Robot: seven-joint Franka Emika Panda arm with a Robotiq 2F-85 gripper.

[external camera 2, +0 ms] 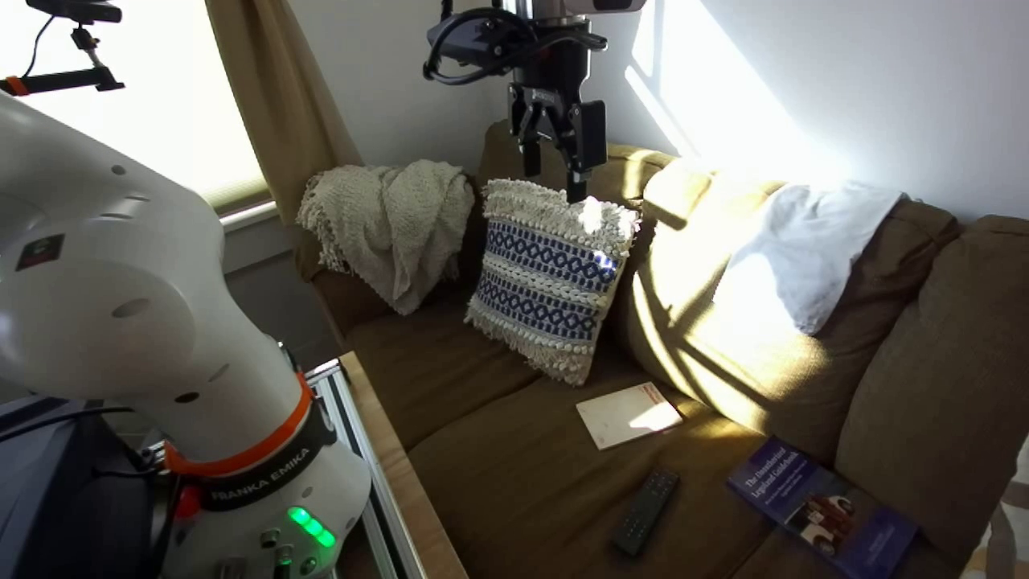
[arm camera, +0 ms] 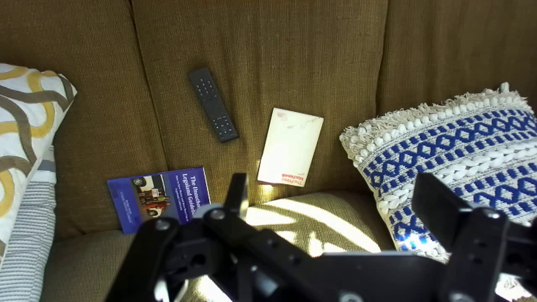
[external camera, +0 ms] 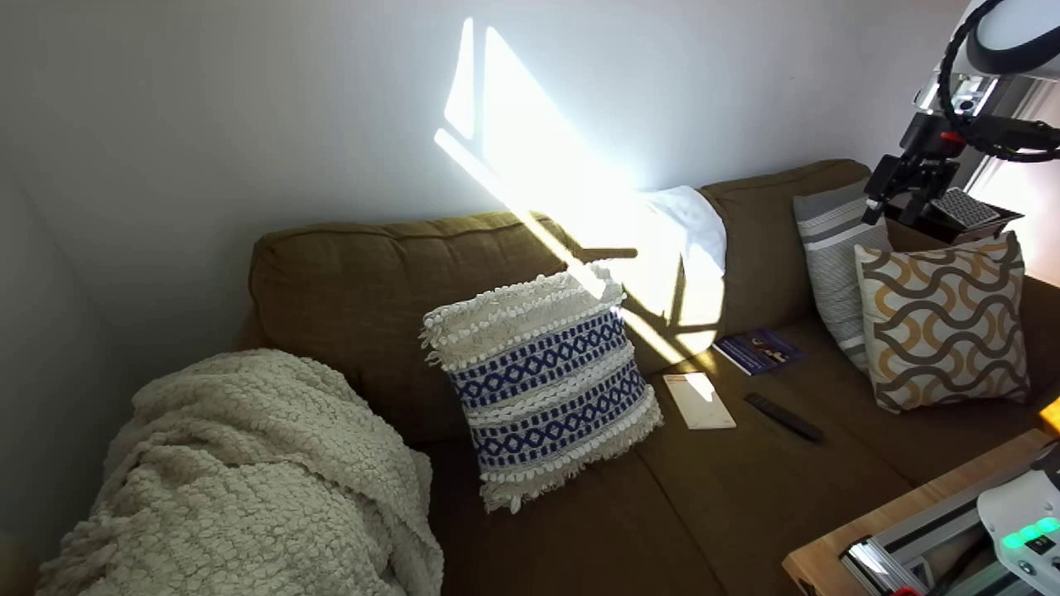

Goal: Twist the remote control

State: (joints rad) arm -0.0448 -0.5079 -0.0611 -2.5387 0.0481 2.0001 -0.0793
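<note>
The remote control [arm camera: 214, 105] lies flat, buttons upward, on the sofa seat [arm camera: 319, 50], supported by the seat alone. It is apart from the pale book [arm camera: 290, 147] and the purple guidebook [arm camera: 159, 199]; this spacing likely leaves room for turning. The fingers [arm camera: 237, 193] are released and spread, nothing between them, well above the seat, presumably because the grasp is not yet made. The blue-and-white cushion [external camera: 546, 389] leans on the sofa back [external camera: 373, 298], which appears to prop it.

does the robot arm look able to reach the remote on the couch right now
Probably yes: the gripper is open, and the remote control lies on the couch seat with nothing covering it.
</note>
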